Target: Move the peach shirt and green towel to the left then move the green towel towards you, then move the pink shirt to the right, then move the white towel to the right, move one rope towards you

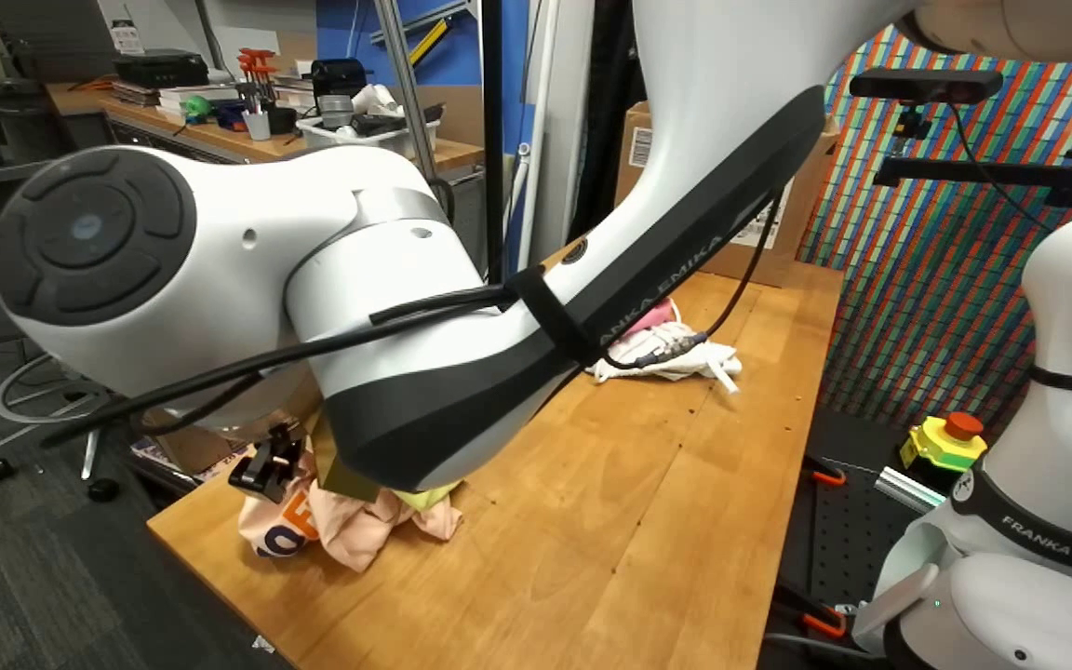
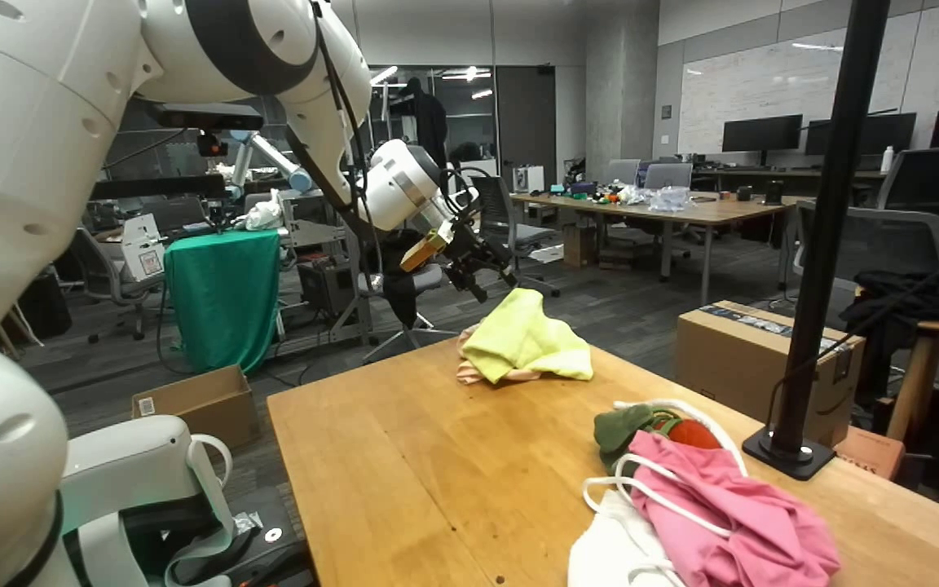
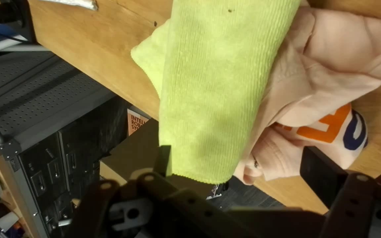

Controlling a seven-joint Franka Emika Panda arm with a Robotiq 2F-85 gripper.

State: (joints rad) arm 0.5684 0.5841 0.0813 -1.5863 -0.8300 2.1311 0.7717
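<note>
Jaws spread wide, near green towel; towel end shows between them in wrist view, contact: cannot tell. Green towel lies partly on peach shirt, both near counter edge. Well apart from them in an exterior view: pink shirt, crumpled, overlapping white towel. White rope curves beside pink shirt, more strands across it.
</note>
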